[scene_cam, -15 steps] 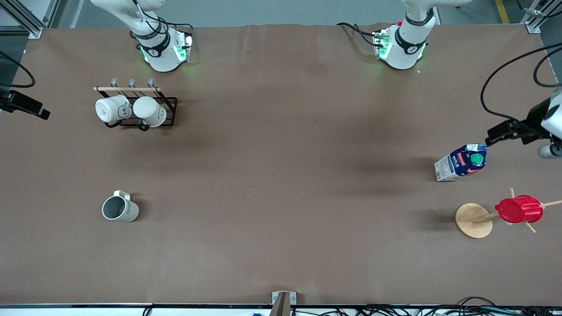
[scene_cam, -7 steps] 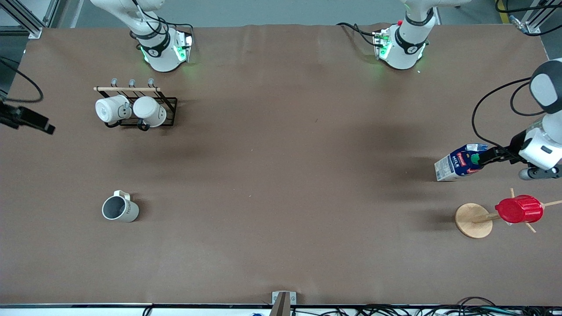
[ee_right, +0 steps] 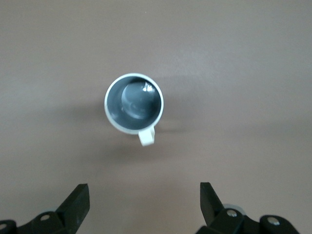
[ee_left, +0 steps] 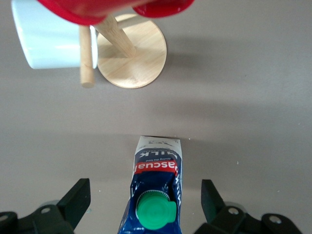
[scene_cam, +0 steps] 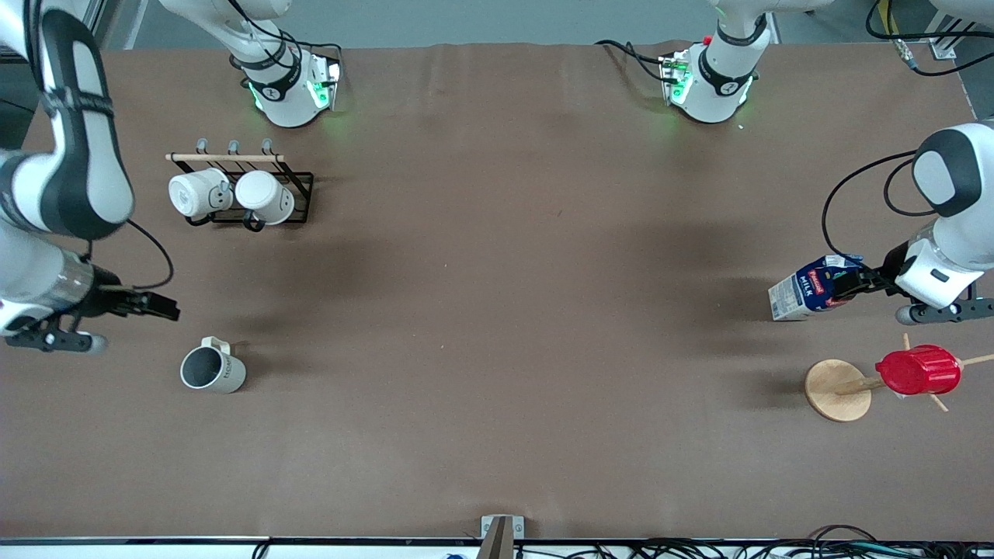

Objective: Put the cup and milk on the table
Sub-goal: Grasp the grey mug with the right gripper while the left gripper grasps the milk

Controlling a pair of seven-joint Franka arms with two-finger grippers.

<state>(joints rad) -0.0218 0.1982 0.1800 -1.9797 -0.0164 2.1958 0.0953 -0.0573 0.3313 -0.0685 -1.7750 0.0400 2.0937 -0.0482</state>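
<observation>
The milk, a blue and white carton with a green cap, stands on the brown table toward the left arm's end. My left gripper is open around the carton's top. In the left wrist view the milk sits between the fingers with a gap on each side, and my left gripper is not touching it. The cup, cream-white with a grey inside, stands upright toward the right arm's end. My right gripper is open and empty beside it. In the right wrist view the cup lies ahead of my right gripper.
A red ribbed cup hangs on a wooden stand, nearer the front camera than the milk. A black rack holding two white mugs stands near the right arm's base.
The left gripper has come down from above the table's end to the milk's top. The right arm has swung in from the table's edge to beside the cup.
</observation>
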